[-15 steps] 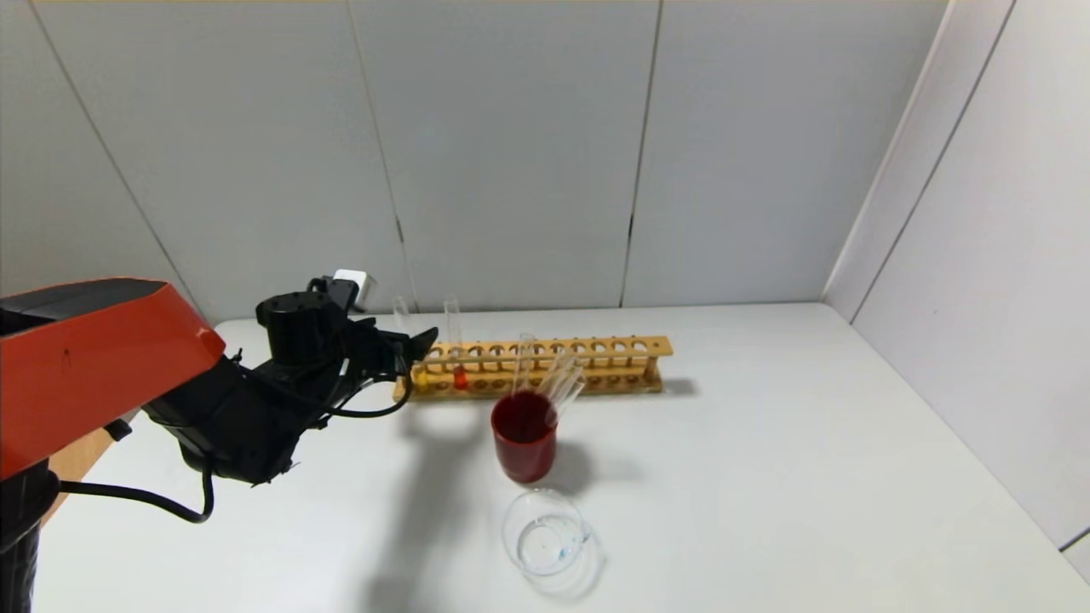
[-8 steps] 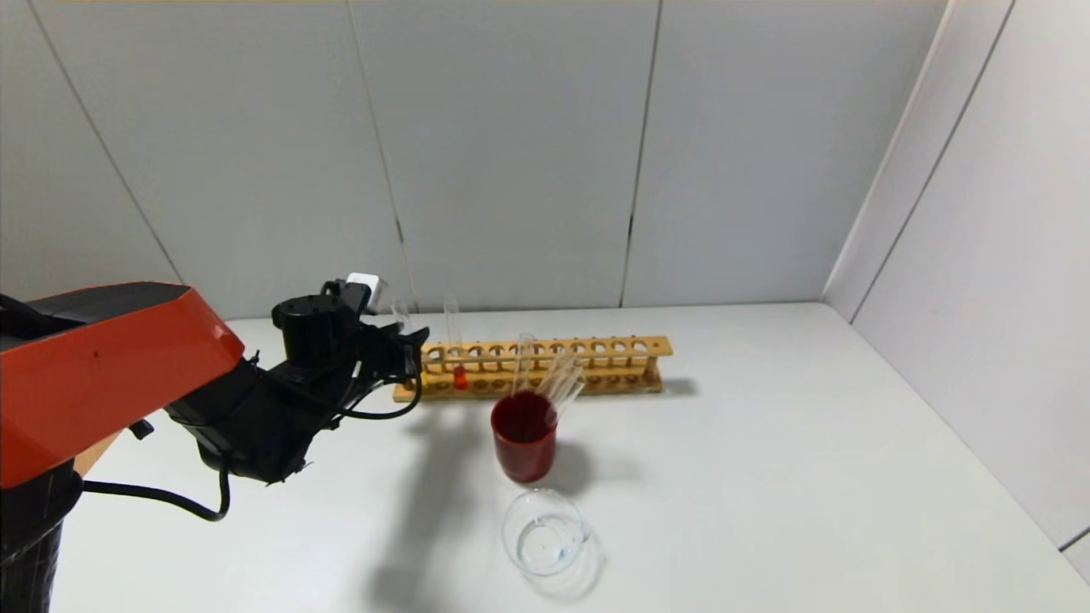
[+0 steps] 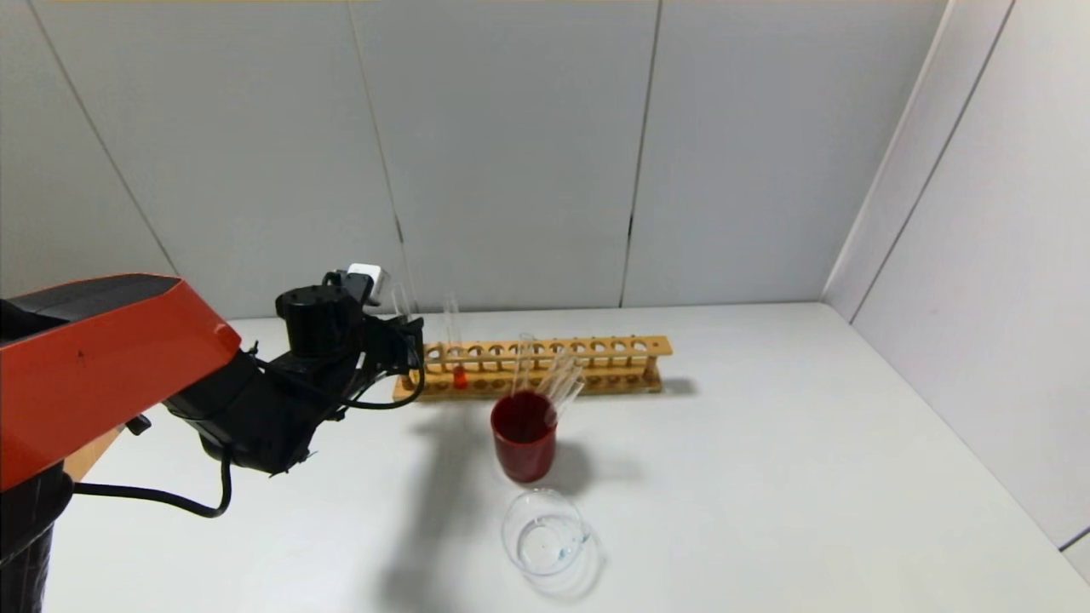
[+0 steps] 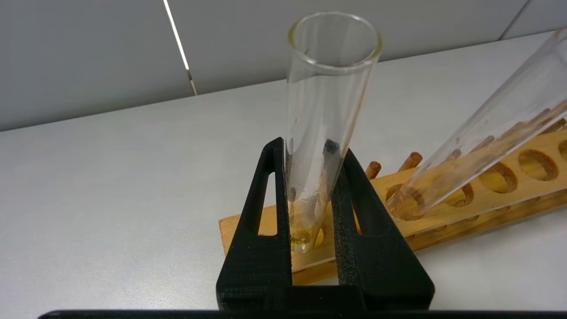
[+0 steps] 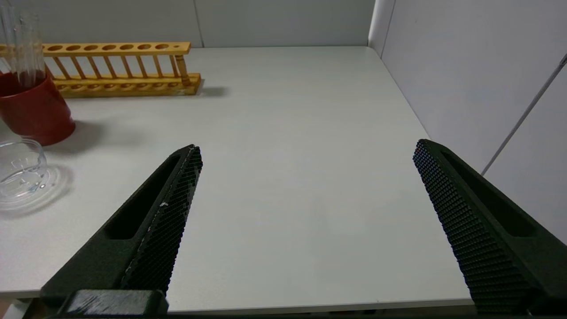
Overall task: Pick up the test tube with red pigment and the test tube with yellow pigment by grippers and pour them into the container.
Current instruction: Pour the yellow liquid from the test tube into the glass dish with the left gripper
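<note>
Yellow tube pinched between the left gripper fingers.
One red tube is seen beside it in one rack; right gripper is spread.

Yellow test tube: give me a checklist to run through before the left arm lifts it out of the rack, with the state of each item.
1. Left end effector closed on the test tube with yellow pigment: ok, pads on both sides of the glass.
2. Tube still seated in the wooden rack: ok, not lifted.
3. Tube upright: not ok, slightly tilted.
4. Neighbouring test tube with red pigment apart from the fingers: ok, in the second hole along.
5. Container free to receive: ok, standing in front of the red beaker.
6. Right end effector out of the way: ok, open, over bare table.
</note>
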